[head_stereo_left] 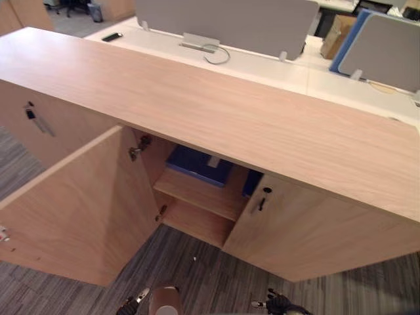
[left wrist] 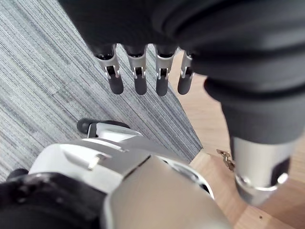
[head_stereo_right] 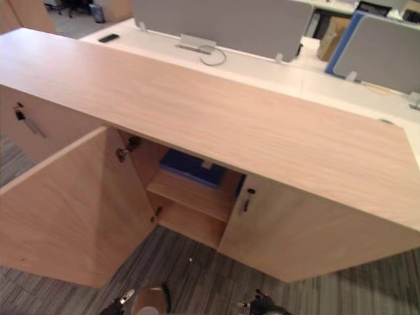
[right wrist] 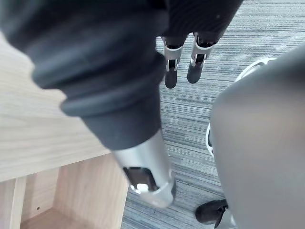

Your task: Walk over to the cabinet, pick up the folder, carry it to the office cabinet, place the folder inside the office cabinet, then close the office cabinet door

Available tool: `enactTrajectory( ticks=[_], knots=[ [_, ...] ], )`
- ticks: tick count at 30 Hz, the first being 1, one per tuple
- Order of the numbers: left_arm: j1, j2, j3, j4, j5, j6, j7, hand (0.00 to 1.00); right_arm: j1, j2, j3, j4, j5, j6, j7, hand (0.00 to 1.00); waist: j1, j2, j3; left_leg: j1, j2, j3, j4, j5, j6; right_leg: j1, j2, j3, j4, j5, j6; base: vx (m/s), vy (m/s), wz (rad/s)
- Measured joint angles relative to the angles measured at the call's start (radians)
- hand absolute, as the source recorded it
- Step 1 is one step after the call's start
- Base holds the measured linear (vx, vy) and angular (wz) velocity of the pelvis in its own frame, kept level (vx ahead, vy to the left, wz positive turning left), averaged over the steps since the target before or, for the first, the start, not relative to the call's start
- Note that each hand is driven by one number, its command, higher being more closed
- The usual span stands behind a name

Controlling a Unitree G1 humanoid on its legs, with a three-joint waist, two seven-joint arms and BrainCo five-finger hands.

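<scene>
A blue folder (head_stereo_left: 197,164) lies flat on the upper shelf inside the long wooden office cabinet (head_stereo_left: 230,111). The cabinet's left door (head_stereo_left: 85,203) stands swung wide open toward me. The door to its right (head_stereo_left: 315,230) is closed, with a dark key in its lock. My left hand (head_stereo_left: 133,304) hangs low over the carpet at the bottom of the eye views, well short of the cabinet. Its fingers (left wrist: 138,76) are straight and hold nothing. My right hand (head_stereo_left: 279,304) hangs the same way on the other side, fingers (right wrist: 171,67) relaxed and empty.
Grey striped carpet (head_stereo_left: 216,275) lies between me and the cabinet. A further closed door with a key (head_stereo_left: 29,113) is at the far left. Behind the cabinet runs a white desk (head_stereo_left: 282,69) with grey partition screens (head_stereo_left: 230,23) and a cardboard box (head_stereo_left: 338,36).
</scene>
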Motion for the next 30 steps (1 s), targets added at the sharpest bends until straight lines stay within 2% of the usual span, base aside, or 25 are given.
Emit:
enactTrajectory(
  ticks=[1, 2, 3, 4, 5, 6, 8, 9, 16, 24, 28, 30],
  knots=[
    [-0.046, 0.023, -0.011, 0.012, -0.001, 0.0, -0.011, 0.0, 0.003, 0.007, -0.045, 0.018, 0.024, 0.002, -0.003, 0.0, -0.04, -0.044, 0.003, 0.039, -0.086, 0.049, -0.133, 0.028, 0.061, 0.013, -0.008, 0.035, -0.116, 0.068, -0.055, -0.02, 0.0, 2.39],
    [-0.049, 0.02, -0.012, 0.018, 0.0, 0.0, -0.013, 0.0, 0.005, 0.001, -0.051, 0.023, 0.033, 0.001, -0.004, 0.0, -0.037, -0.036, 0.007, 0.05, -0.054, 0.115, -0.057, -0.015, 0.049, 0.032, -0.024, -0.008, -0.119, 0.087, -0.02, 0.02, -0.014, 2.19],
    [-0.046, 0.014, -0.013, 0.026, 0.0, 0.0, -0.015, 0.0, 0.005, -0.005, -0.056, 0.026, 0.034, 0.001, -0.005, 0.0, -0.035, -0.023, 0.005, 0.074, -0.021, 0.16, -0.02, -0.033, 0.03, 0.053, -0.032, -0.03, -0.111, 0.089, -0.016, 0.1, 0.036, 0.95],
    [-0.041, 0.001, -0.014, 0.033, 0.001, 0.001, -0.016, 0.0, 0.008, -0.013, -0.064, 0.025, 0.048, 0.0, -0.01, 0.0, -0.042, 0.002, 0.001, 0.128, -0.001, 0.181, -0.061, -0.048, -0.032, 0.071, -0.04, -0.066, -0.103, 0.088, -0.003, 0.16, 0.105, 1.02],
    [-0.042, -0.007, -0.017, 0.031, 0.002, 0.001, -0.018, 0.0, 0.004, -0.013, -0.077, 0.022, 0.067, -0.002, -0.013, 0.0, -0.043, 0.014, 0.003, 0.166, -0.06, 0.146, -0.153, -0.018, -0.037, 0.085, -0.064, -0.098, -0.093, 0.092, -0.001, 0.15, 0.221, 1.09],
    [-0.041, -0.007, -0.034, 0.029, 0.002, -0.002, -0.019, 0.0, 0.007, 0.005, -0.089, 0.019, 0.074, -0.003, -0.011, 0.0, -0.044, 0.015, 0.001, 0.22, -0.122, 0.125, -0.281, 0.043, -0.025, 0.091, -0.089, -0.118, -0.094, 0.113, 0.001, 0.11, 0.242, 0.84],
    [-0.043, -0.009, -0.055, 0.03, 0.009, -0.006, -0.025, 0.0, 0.01, 0.01, -0.102, 0.01, 0.079, -0.007, -0.011, 0.0, -0.055, 0.021, -0.008, 0.268, -0.186, 0.081, -0.434, 0.121, -0.013, 0.103, -0.109, -0.149, -0.104, 0.121, 0.002, 0.07, 0.197, 0.73],
    [-0.05, -0.011, -0.057, 0.03, 0.013, -0.007, -0.029, 0.0, 0.011, 0.01, -0.106, 0.007, 0.08, -0.007, -0.011, 0.0, -0.059, 0.022, -0.009, 0.27, -0.204, 0.056, -0.476, 0.148, -0.011, 0.102, -0.117, -0.165, -0.107, 0.128, 0.015, 0.06, 0.135, 0.69],
    [-0.046, -0.02, 0.013, 0.044, 0.026, -0.008, -0.038, 0.0, 0.013, 0.007, -0.14, 0.007, 0.1, -0.004, -0.011, 0.0, -0.062, 0.03, -0.001, 0.274, -0.222, -0.003, -0.512, 0.182, -0.012, 0.118, -0.126, -0.211, -0.092, 0.133, 0.024, -0.02, 0.027, 0.27],
    [-0.053, -0.013, 0.212, 0.016, 0.045, -0.004, -0.017, 0.0, 0.016, -0.014, -0.139, 0.009, 0.107, -0.001, -0.011, 0.0, -0.077, 0.053, 0.003, 0.27, -0.21, -0.002, -0.514, 0.191, -0.028, 0.125, -0.104, -0.206, -0.127, 0.115, 0.037, -0.1, -0.024, -0.01],
    [-0.113, 0.061, 0.29, -0.061, 0.007, -0.003, -0.014, 0.0, 0.034, -0.029, -0.14, 0.007, 0.104, -0.001, -0.01, 0.0, -0.076, 0.056, 0.004, 0.267, -0.197, 0.003, -0.514, 0.19, -0.025, 0.125, -0.086, -0.199, -0.143, 0.115, 0.036, -0.06, -0.028, -0.04],
    [-0.182, 0.155, 0.309, -0.085, 0.006, -0.004, -0.004, 0.0, 0.053, -0.036, -0.141, 0.006, 0.101, -0.001, -0.009, 0.0, -0.076, 0.056, 0.003, 0.269, -0.19, 0.014, -0.514, 0.191, -0.028, 0.122, -0.08, -0.187, -0.146, 0.114, 0.034, -0.01, -0.018, -0.12]
  ],
)
